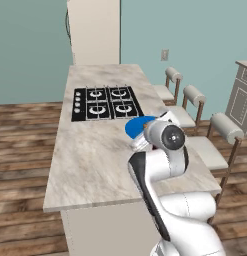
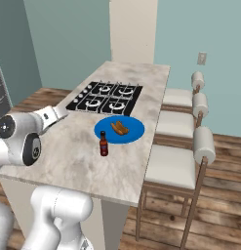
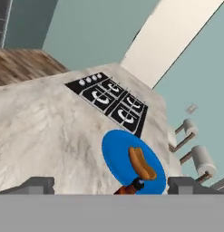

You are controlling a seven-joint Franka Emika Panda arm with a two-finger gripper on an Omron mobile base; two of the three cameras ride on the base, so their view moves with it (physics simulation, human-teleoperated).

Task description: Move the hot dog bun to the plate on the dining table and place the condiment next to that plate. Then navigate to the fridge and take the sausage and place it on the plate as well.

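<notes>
The blue plate (image 2: pixel 120 129) lies on the marble-topped table (image 2: pixel 78 161), near its edge on the stool side and just in front of the black four-burner cooktop (image 2: pixel 107 97); the hot dog bun (image 2: pixel 120 128) rests on the plate, roughly at its middle, lying flat; in the right base view its long axis runs on a diagonal, from upper left to lower right, one end toward the cooktop and the other toward the near rim of the plate; in the hand view the bun (image 3: pixel 141 163) lies the same way across the plate (image 3: pixel 118 154), lengthwise from the plate's centre toward the near rim.

The condiment bottle (image 2: pixel 103 143), dark red with a black cap, stands upright on the table just beside the plate, at its near left rim as the right base view shows it; its long axis is vertical, cap up; in the hand view the cap and neck of the bottle (image 3: pixel 133 186) rise at the bottom edge, overlapping the plate's near rim, so whether bottle and plate touch I cannot tell.

The jaws stand wide open and hold nothing; the two dark fingertips (image 3: pixel 36 186) sit far apart at the bottom of the hand view, with bare marble, the plate and the bottle between them; the hand hangs above the table, apart from all three things.

Three padded stools (image 2: pixel 175 166) stand in a row along the table's right side; the floor (image 2: pixel 224 195) is wood plank.
</notes>
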